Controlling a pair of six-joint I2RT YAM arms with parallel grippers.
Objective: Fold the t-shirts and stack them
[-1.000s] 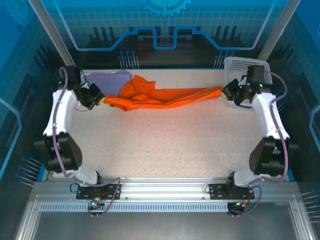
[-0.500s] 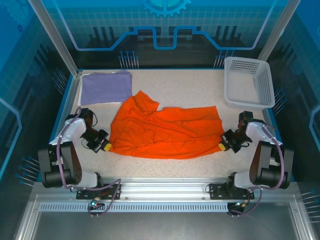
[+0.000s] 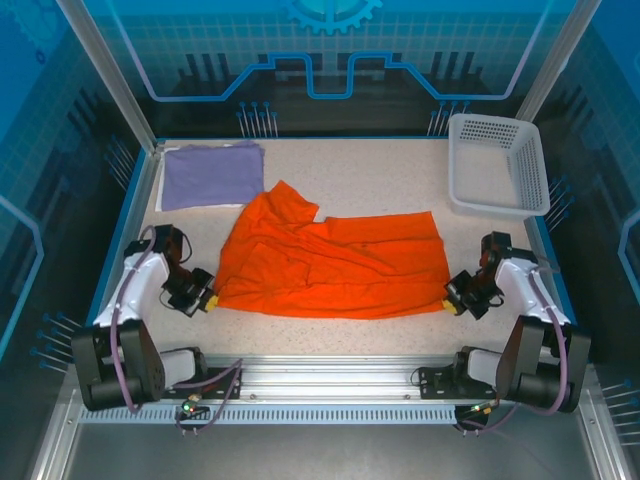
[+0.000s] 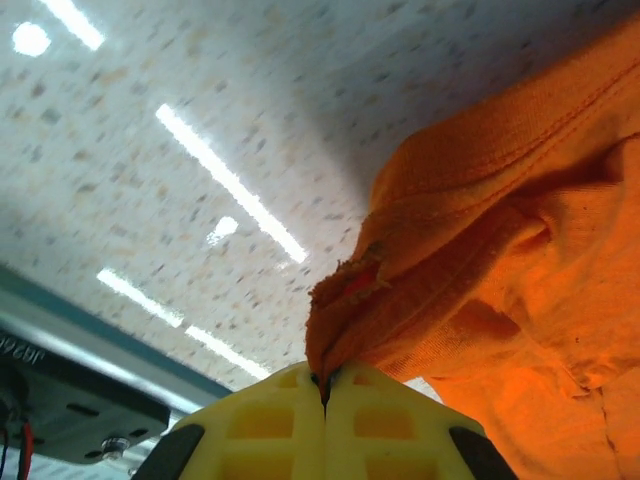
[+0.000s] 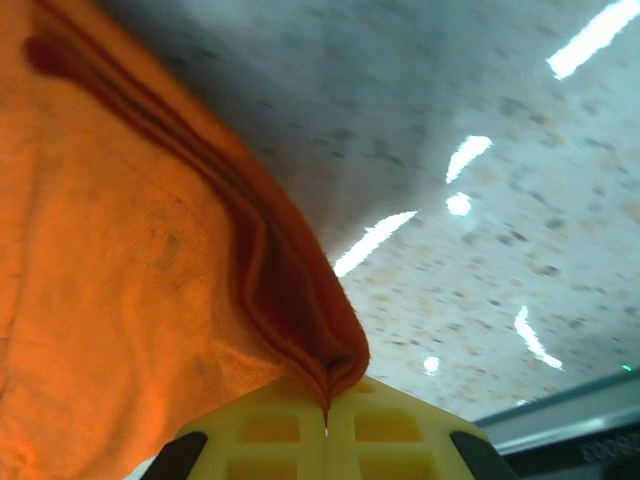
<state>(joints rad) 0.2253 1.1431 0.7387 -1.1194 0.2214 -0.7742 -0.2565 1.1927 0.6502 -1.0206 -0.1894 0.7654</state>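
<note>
The orange t-shirt (image 3: 330, 262) lies spread across the middle of the table, rumpled at its upper left. My left gripper (image 3: 209, 299) is shut on its near left corner, and in the left wrist view the orange cloth (image 4: 480, 250) is pinched between the yellow fingertips (image 4: 325, 385). My right gripper (image 3: 450, 303) is shut on the near right corner; the right wrist view shows a fold of orange cloth (image 5: 150, 250) clamped in the jaws (image 5: 326, 408). The lavender t-shirt (image 3: 212, 174) lies folded flat at the back left corner.
A white mesh basket (image 3: 498, 163) stands at the back right corner. The speckled tabletop (image 3: 380, 170) shows bare behind the orange shirt and along the near edge. The metal rail with both arm bases (image 3: 330, 385) runs along the front.
Both grippers have pulled the orange shirt from the back of the table toward the near edge, and it has spread from a stretched strip into a flat sheet. Over the last half second they moved slightly nearer.
</note>
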